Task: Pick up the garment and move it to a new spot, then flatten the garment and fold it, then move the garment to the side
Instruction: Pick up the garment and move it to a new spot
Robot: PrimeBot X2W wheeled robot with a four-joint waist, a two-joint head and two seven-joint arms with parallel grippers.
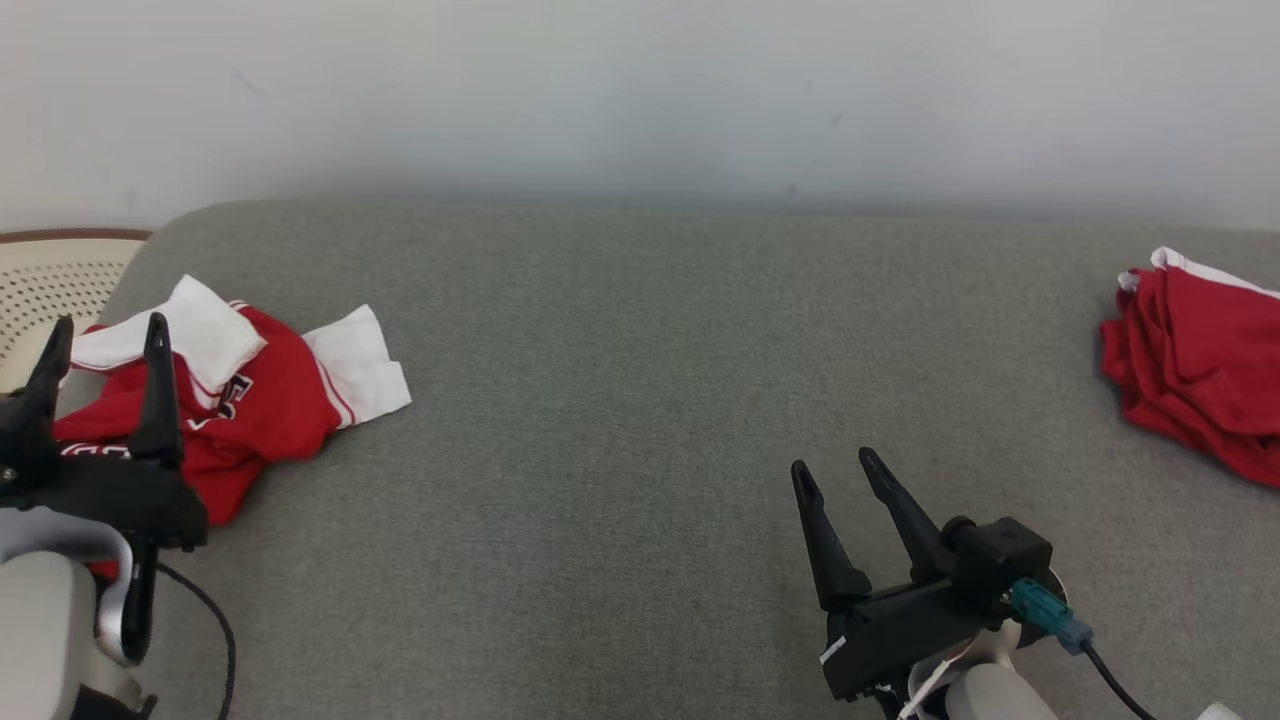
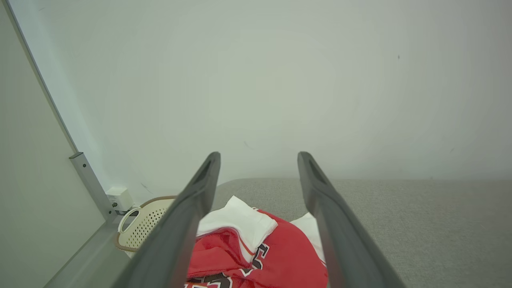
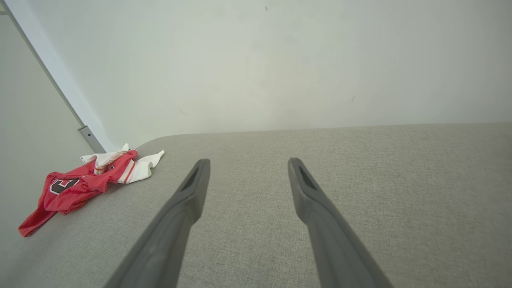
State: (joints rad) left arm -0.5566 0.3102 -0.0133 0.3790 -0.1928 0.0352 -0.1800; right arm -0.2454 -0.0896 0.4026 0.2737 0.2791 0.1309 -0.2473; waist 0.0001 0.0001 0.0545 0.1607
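Note:
A crumpled red and white garment [image 1: 262, 395] lies at the left end of the grey cushioned surface [image 1: 640, 360]. My left gripper [image 1: 108, 332] hovers over its near left part, open, with nothing between the fingers. Through the left wrist view the garment [image 2: 276, 256] sits just below and beyond the spread fingers [image 2: 200, 188]. My right gripper [image 1: 835, 466] stands open over bare fabric at the lower right, well away from the garment [image 3: 86, 182], which lies far to its left.
A folded red cloth [image 1: 1195, 375] with a white edge rests at the right edge of the surface. A cream perforated basket [image 1: 45, 290] stands beyond the left end, by the wall. A plain pale wall [image 1: 640, 100] runs behind.

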